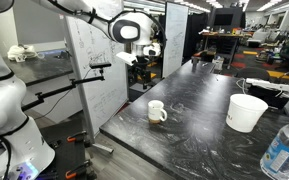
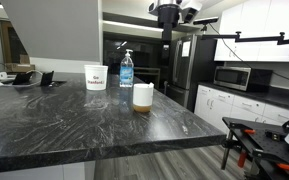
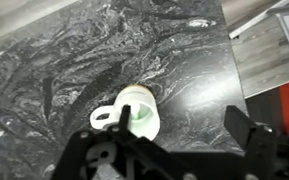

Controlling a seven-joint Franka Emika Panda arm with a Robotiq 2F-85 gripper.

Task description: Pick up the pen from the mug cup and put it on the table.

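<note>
Honestly I'm only just managing to spot the pen, it's almost too thin to pick out at this size. Going by the task it should be sitting inside the mug (image 3: 139, 112), and in the wrist view I'm getting its pale end in there. The mug is standing upright on the tabletop (image 1: 194, 95), near the edge on the robot's side, with its handle sticking out sideways. The white tub (image 1: 247, 112) and the clear bottle (image 1: 282, 150) are sitting well apart from it.

This is looking like the approach, so here's my take on doing it well:
- I'd be centring over the mug's opening before dropping, then coming straight down.
- I'd be turning the fingers (image 3: 249, 135) so they're closing across the pen, not along it.
- I'd be narrowing them a bit first, so they're slipping inside the rim instead of bumping it and tipping the mug.
- After the grab I'd be lifting straight up, since a slanted pull is probably dragging the mug along.

Pose-wise, the arm (image 1: 132, 28) is reaching out over the tabletop and hanging high above the mug, a little off to one side of it, with the wrist looking down at it. The fingers are spread wide and carrying nothing.
</note>
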